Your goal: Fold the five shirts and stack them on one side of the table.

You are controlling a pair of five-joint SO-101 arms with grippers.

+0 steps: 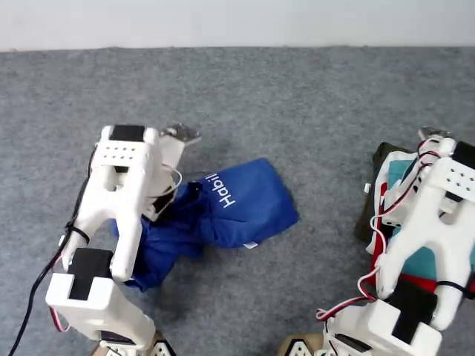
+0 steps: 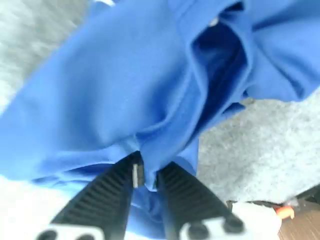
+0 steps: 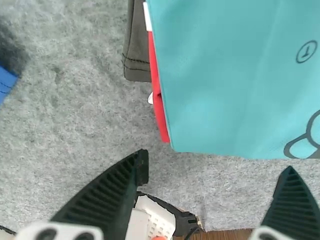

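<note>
A crumpled blue shirt [image 1: 237, 204] lies left of the table's middle. My left gripper [image 2: 145, 175] is shut on a fold of this blue shirt [image 2: 125, 90], and in the high view the left arm [image 1: 122, 193] stands over the shirt's left part. At the right edge is a stack of folded shirts with a teal shirt [image 3: 235, 70] on top, a red one [image 3: 159, 112] under it and a dark one [image 3: 136, 45] at the bottom. My right gripper [image 3: 215, 177] hangs open above the carpet beside the stack's corner, holding nothing.
Grey carpet [image 1: 297, 104] covers the table. The right arm [image 1: 427, 222] hides much of the stack [image 1: 401, 172] from above. The table's wooden front edge [image 3: 235, 235] runs just past the stack. The far half of the carpet is bare.
</note>
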